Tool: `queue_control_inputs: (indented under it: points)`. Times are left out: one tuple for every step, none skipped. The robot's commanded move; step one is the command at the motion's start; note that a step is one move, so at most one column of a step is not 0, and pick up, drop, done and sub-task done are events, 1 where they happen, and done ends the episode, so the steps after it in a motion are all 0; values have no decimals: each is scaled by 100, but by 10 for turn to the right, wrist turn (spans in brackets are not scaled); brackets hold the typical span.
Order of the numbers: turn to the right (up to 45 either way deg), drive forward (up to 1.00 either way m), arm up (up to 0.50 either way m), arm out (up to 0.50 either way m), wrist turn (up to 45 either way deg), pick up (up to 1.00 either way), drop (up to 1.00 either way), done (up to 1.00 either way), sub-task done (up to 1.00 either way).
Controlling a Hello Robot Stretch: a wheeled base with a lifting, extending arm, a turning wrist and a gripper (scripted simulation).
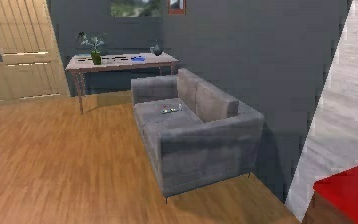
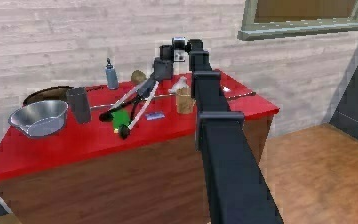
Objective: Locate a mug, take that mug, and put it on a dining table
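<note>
A tan cup-like thing (image 2: 184, 98), perhaps the mug, sits on the red table (image 2: 47, 150) near the gripper (image 2: 152, 85); whether the gripper holds anything cannot be told. Reaching may knock the bottle (image 2: 111, 74) or metal bowl (image 2: 39, 117) nearby. The forward view adds a grey sofa (image 1: 192, 125) and wooden side table (image 1: 117, 63).

The arm (image 2: 222, 140) stood stretched well out to the side, a dark square bar with two white squares (image 2: 178, 47) at its far end. The gripper (image 2: 152, 85) sat beside them, angled downward. I couldn't tell whether it held anything.
</note>
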Motion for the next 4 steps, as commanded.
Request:
queue_control_inputs:
  points:
    - [0, 0, 0, 0, 450, 0, 0, 0, 0]
    - [0, 0, 0, 0, 450, 0, 0, 0, 0]
    - [0, 0, 0, 0, 450, 0, 0, 0, 0]
    - [0, 0, 0, 0, 120, 0, 0, 0, 0]
